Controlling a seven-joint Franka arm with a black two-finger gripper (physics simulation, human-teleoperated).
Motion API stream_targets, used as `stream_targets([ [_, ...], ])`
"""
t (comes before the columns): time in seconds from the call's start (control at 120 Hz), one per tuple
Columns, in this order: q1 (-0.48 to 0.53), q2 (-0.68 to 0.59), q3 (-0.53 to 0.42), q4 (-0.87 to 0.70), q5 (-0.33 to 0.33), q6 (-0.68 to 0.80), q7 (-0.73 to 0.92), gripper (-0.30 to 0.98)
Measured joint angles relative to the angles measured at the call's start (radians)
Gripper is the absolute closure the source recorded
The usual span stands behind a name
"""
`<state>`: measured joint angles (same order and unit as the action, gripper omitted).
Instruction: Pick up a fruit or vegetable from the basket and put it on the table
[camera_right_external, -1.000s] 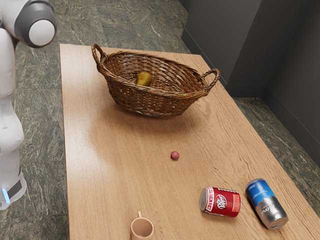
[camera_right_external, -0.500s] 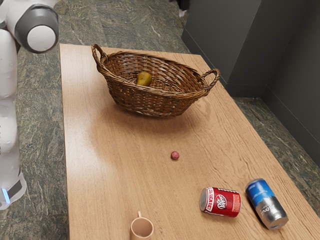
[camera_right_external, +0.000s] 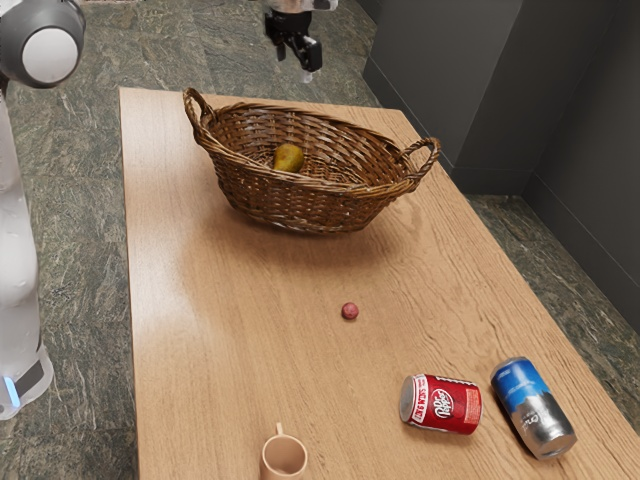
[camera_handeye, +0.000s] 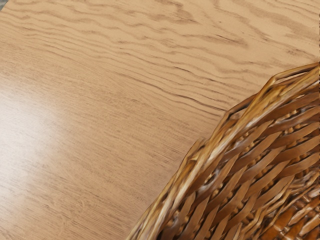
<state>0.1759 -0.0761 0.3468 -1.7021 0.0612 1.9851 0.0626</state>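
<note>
The fruit (camera_right_external: 289, 157) is sitting low inside the basket (camera_right_external: 300, 205), and it is looking round and a bit long, yellow with some green and brown. The basket's brown woven sides are standing up all around it, so they are getting in the way from the sides, and two loop handles (camera_right_external: 425, 165) are sticking up at the basket's ends. The gripper (camera_right_external: 295, 66) is hanging in the air past the basket's far side in the exterior view, with its fingers spread apart and holding nothing. The wrist view is showing the basket's rim and part of its woven inside, with the wooden table (camera_handeye: 90, 125) beside it. On the basket's near side in the exterior view, a little reddish ball (camera_right_external: 349, 311) is resting. Farther from the basket, a red can (camera_right_external: 441, 404) and a blue and silver can (camera_right_external: 533, 407) are lying near each other, and a mug (camera_right_external: 284, 458) is standing well apart from it.
</note>
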Motion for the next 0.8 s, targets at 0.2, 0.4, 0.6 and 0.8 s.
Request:
stream_targets([
  [0.2,-0.017,0.031,-0.001,-0.017,0.003,0.013,-0.07,0.02],
  [0.4,0.004,0.128,0.002,-0.021,-0.021,-0.002,-0.146,0.02],
  [0.6,-0.005,0.134,0.001,0.037,-0.03,-0.035,-0.2,0.02],
  [0.8,-0.036,0.087,-0.01,0.204,-0.034,-0.378,-0.24,0.02],
])
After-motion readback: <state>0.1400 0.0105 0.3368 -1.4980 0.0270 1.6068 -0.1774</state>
